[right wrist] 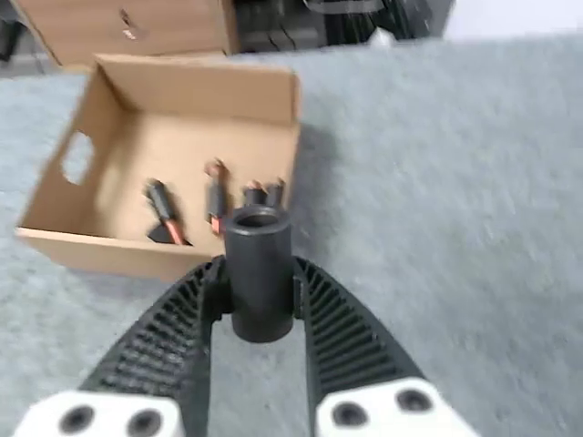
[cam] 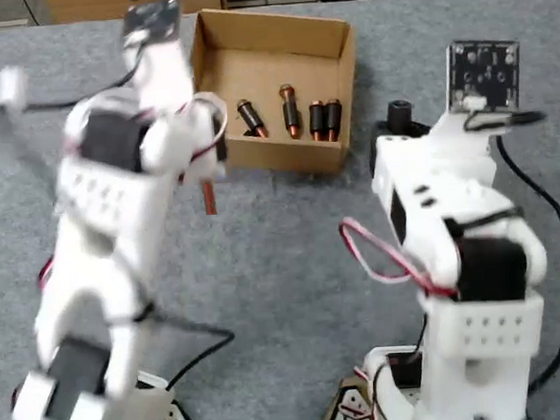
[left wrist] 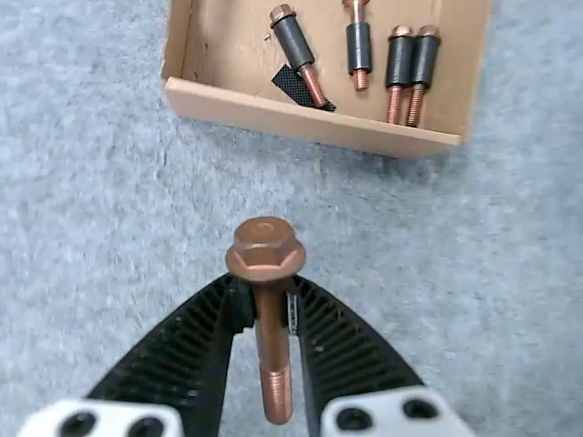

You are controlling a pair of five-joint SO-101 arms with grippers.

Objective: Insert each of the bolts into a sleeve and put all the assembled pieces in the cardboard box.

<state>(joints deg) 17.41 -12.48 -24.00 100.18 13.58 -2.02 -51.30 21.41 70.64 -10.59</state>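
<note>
Both claws are loaded in front of the cardboard box (cam: 273, 37), one with a bolt and the other with a sleeve.

The left claw (left wrist: 266, 300) is closed on the shank of a copper-coloured bolt (left wrist: 264, 255), just under its hex flange head. The threaded end points back toward the wrist, and the bolt hangs over the grey tabletop (cam: 284, 267) just in front of the box's near wall. The right claw (right wrist: 260, 291) is clamped around a black sleeve (right wrist: 258, 264) with its open bore facing up. It is held above the tabletop beside the box's right side. Four bolt-and-sleeve assemblies (left wrist: 358, 41) lie on the box floor: two side by side and touching, one close by, and one tilted farther off.
</note>
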